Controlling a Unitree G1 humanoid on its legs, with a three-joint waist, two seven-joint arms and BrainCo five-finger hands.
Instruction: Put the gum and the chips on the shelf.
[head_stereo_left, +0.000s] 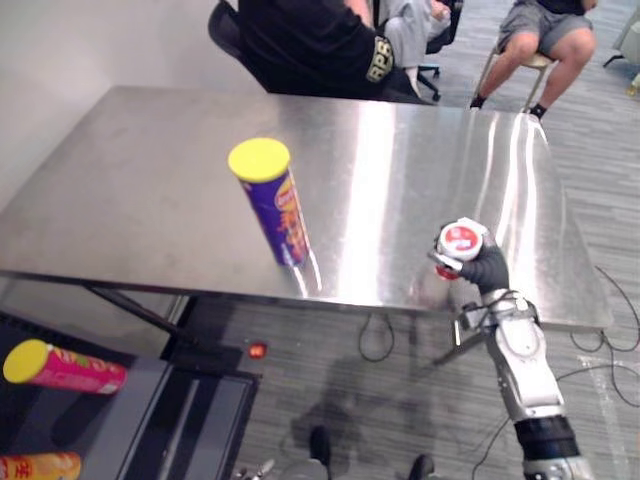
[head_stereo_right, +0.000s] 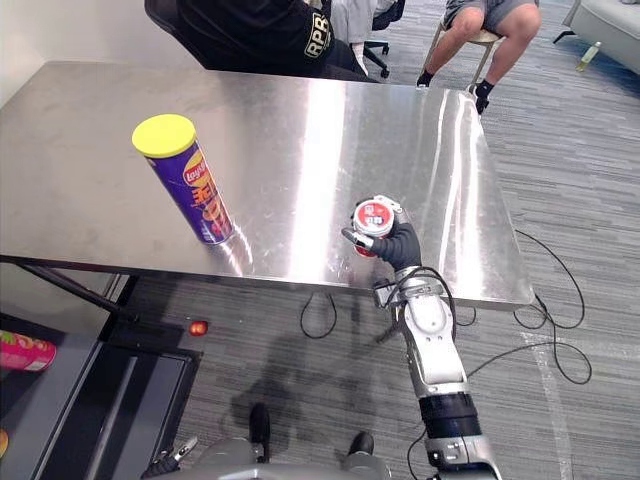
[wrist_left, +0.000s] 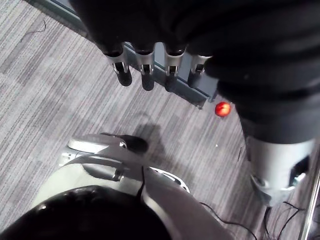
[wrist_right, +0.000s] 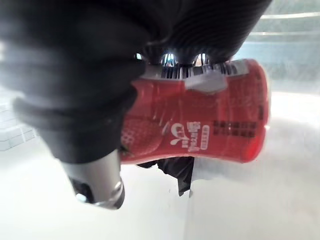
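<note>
- Dark low shelf (head_stereo_left: 165, 405), lower left, below the table's near edge: a pink chip can with a yellow lid (head_stereo_left: 62, 367) stood upright there.
- Left hand (wrist_left: 146, 70): idle over the grey carpet, fingers straight and apart, holding nothing.
- Tall purple chip can with a yellow lid (head_stereo_left: 272, 200): upright on the brushed steel table (head_stereo_left: 130, 200), untouched and well apart from both hands.
- Small red gum tub with a white-and-red lid (head_stereo_right: 374, 216): at the table's near edge, with the right hand (head_stereo_right: 402, 248) curled tight around it. I could not tell whether its base had left the steel.
- Step in hand, as I judged it: picking up the gum. The next move called for lifting the tub clear and carrying it left and down to the shelf, passing wide of the purple can.
</note>
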